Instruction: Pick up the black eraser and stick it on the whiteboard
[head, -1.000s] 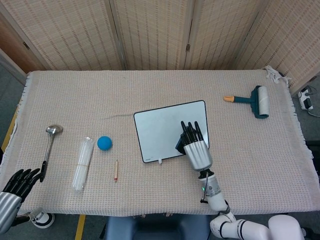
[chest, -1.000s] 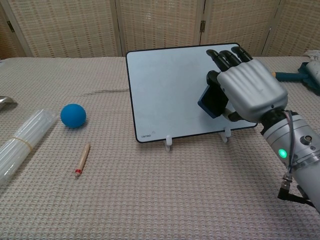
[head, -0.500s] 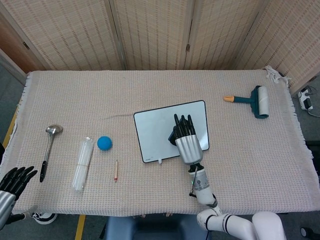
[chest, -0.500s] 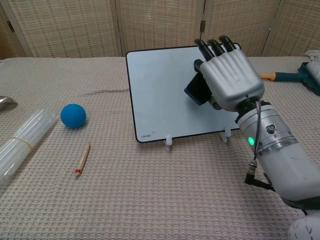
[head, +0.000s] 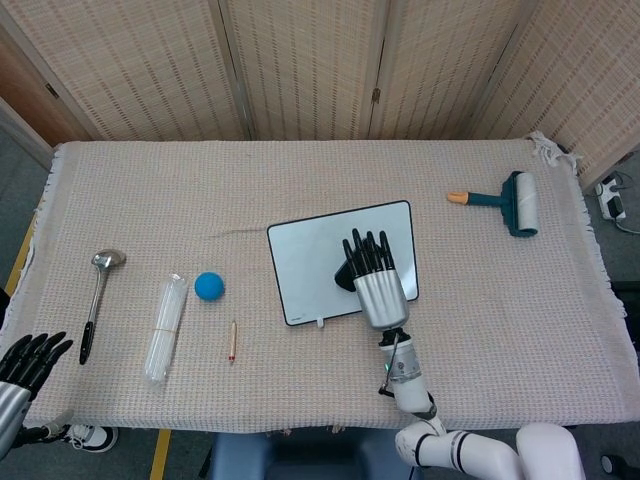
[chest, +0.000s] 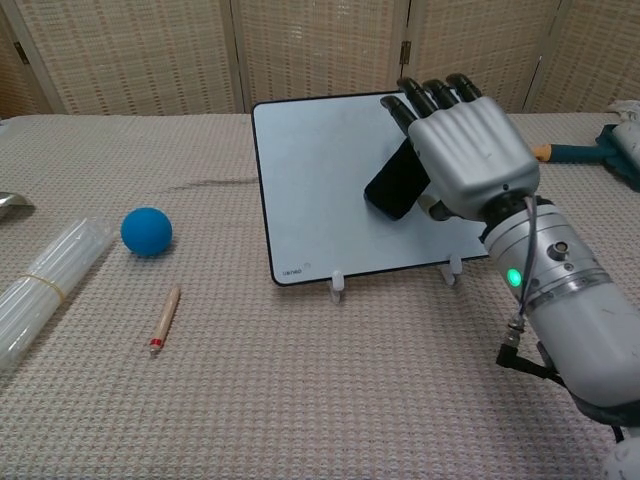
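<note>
**At the whiteboard: right hand has released the black eraser against the board face**

At the middle of the cloth-covered table (head: 330, 390), the whiteboard (chest: 320, 180) stands tilted back on two small white feet. The right hand (chest: 465, 155) is raised in front of its right half, back of the hand toward the chest camera, fingers (chest: 435, 95) pointing up along the board. The black eraser (chest: 395, 182) sits between the palm side of this hand and the white surface, released by the hand, with its dark body jutting out to the left of the palm. It lies against the board. In the head view the same hand (head: 375, 280) covers the lower right part of the whiteboard (head: 310, 255), and the eraser shows only as a dark edge at the hand's left side.

The left hand (head: 28, 360) hangs at the near left corner of the table, off the cloth edge, fingers apart and holding nothing.

On the left part of the table lie a metal ladle (head: 98, 300), a bundle of clear straws (head: 166, 325), a blue ball (head: 208, 286) and a short pencil (head: 232, 340), each apart from the others. A lint roller (head: 505, 200) with a teal handle lies at the far right, well apart from the board.
</note>
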